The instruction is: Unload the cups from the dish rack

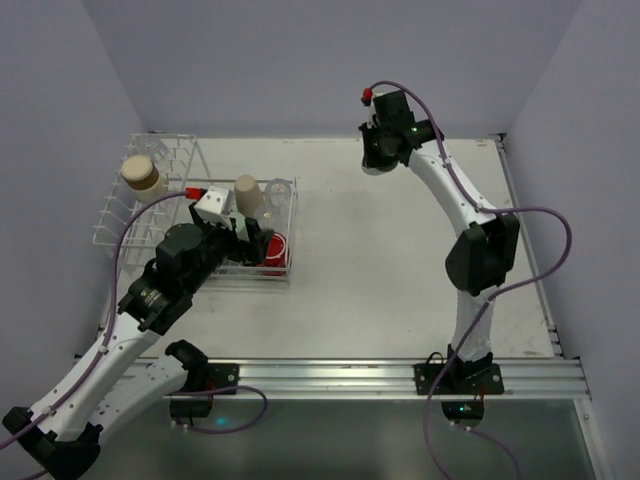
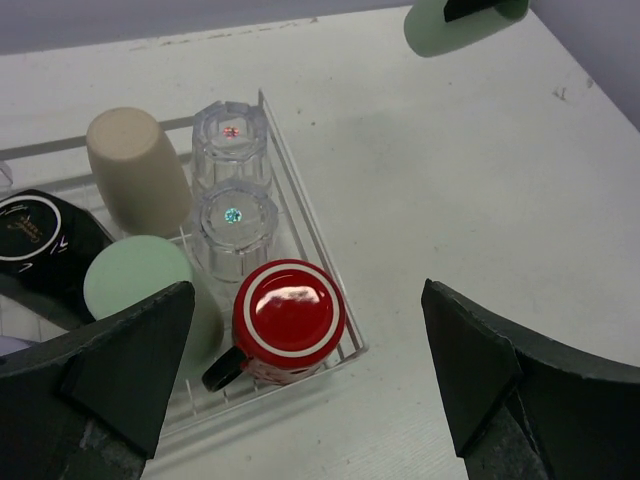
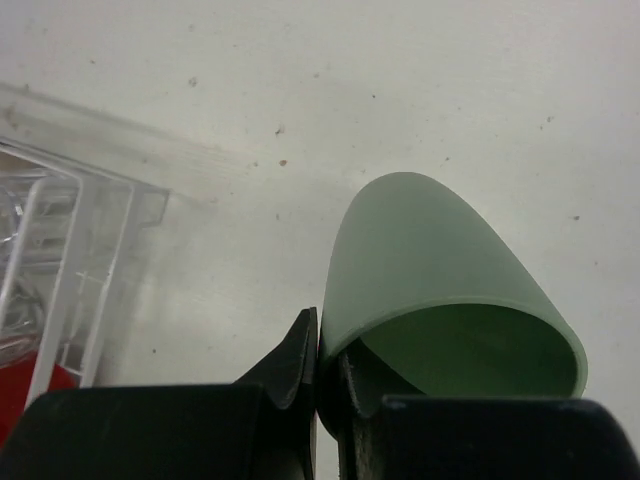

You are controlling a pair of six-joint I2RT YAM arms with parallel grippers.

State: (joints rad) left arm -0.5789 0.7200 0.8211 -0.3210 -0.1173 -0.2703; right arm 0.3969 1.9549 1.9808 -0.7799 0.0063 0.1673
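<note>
The white wire dish rack [image 1: 115,215] stands at the table's left, with a tan cup [image 1: 140,176] on its tall prongs. Its basket [image 2: 318,250] holds upside-down cups: a red mug [image 2: 288,318], a mint green cup [image 2: 140,285], a beige cup [image 2: 135,170], two clear cups [image 2: 232,130], and a black cup [image 2: 35,240]. My left gripper [image 2: 308,340] hovers open above the basket's near right corner, over the red mug. My right gripper [image 3: 320,345] is shut on the rim of another mint green cup [image 3: 430,260], held tilted above the table's far middle [image 1: 385,150].
The white table [image 1: 400,260] stretches right of the rack. Grey walls close in the back and both sides. A metal rail [image 1: 380,375] runs along the near edge by the arm bases. The rack's corner [image 3: 70,220] shows left of the held cup.
</note>
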